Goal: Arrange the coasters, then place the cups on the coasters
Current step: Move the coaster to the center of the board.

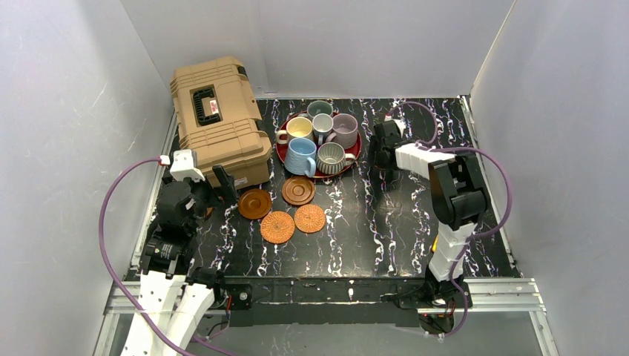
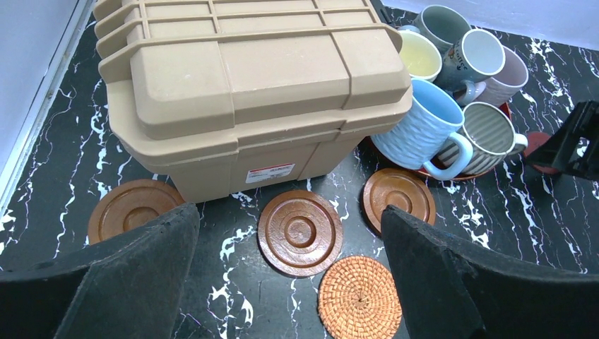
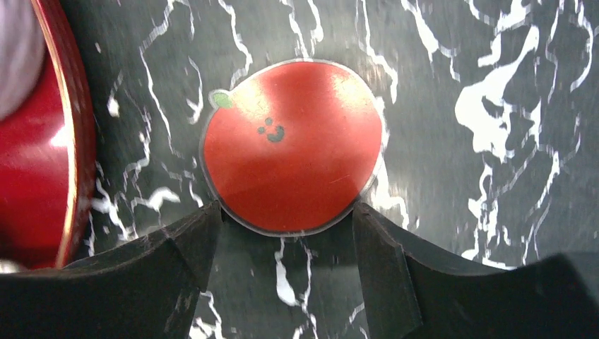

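Six cups stand packed together on a red tray [image 1: 357, 150], among them a light blue cup [image 1: 300, 156] and a ribbed grey cup [image 1: 330, 157]. In front of the tray lie two brown wood coasters [image 1: 254, 203] [image 1: 298, 190] and two orange woven coasters [image 1: 277, 227] [image 1: 310, 218]. A third brown coaster [image 2: 134, 210] lies by the toolbox's corner. My left gripper [image 2: 288, 215] hangs open and empty high up in front of the toolbox. Right of the tray, my right gripper [image 3: 286, 215] points down, open, its fingertips [image 3: 208, 219] at the near rim of a pinkish-red coaster [image 3: 291, 145] that lies flat.
A tan toolbox [image 1: 219, 119] stands at the back left, close to the tray and the left arm. White walls close in the table on three sides. The tray's rim [image 3: 70, 141] is just left of the red coaster.
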`<state>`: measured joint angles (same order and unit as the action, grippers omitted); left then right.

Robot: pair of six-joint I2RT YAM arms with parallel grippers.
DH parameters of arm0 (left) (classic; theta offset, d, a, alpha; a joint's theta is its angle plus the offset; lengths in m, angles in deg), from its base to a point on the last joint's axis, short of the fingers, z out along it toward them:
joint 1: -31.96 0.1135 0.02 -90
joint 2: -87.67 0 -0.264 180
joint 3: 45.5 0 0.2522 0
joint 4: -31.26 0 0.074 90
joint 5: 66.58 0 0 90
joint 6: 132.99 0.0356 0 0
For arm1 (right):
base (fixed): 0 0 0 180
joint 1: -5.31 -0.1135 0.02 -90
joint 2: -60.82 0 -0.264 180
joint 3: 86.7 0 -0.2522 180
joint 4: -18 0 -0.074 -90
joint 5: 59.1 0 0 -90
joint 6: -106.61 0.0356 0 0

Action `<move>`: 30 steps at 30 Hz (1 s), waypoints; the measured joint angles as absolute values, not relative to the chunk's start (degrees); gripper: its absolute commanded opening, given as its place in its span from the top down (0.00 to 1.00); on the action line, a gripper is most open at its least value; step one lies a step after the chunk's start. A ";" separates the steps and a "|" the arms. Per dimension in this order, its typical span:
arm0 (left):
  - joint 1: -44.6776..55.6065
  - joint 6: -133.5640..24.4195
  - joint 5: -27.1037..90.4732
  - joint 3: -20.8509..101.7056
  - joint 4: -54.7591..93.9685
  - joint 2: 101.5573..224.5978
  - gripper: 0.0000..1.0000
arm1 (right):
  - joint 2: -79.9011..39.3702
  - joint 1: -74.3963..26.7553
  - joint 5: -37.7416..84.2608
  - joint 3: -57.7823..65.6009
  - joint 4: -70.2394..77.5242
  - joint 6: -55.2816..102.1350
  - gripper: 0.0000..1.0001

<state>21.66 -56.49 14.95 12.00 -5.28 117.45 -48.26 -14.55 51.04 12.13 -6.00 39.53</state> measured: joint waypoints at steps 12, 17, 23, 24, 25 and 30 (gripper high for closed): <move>21.66 -56.01 15.35 12.00 -5.26 117.45 0.01 | -58.32 -10.53 49.23 -1.47 -6.26 36.01 0.25; 21.66 -55.86 15.59 12.00 -5.24 117.45 0.01 | -59.87 -10.09 48.64 -3.61 -6.24 34.94 0.17; 21.66 -55.81 15.94 12.00 -5.24 117.45 0.01 | -59.87 -10.20 47.00 -3.72 -5.96 33.80 0.02; 21.66 -55.83 16.02 12.00 -5.24 117.47 0.01 | -59.69 -10.18 46.67 -3.61 -5.89 33.56 0.02; 21.66 -55.81 16.16 12.00 -5.24 117.47 0.01 | -59.45 -10.18 46.34 -3.28 -5.76 33.34 0.02; 21.66 -55.61 17.18 12.00 -5.22 118.13 0.01 | -55.74 -10.07 44.27 0.87 -6.88 32.60 0.02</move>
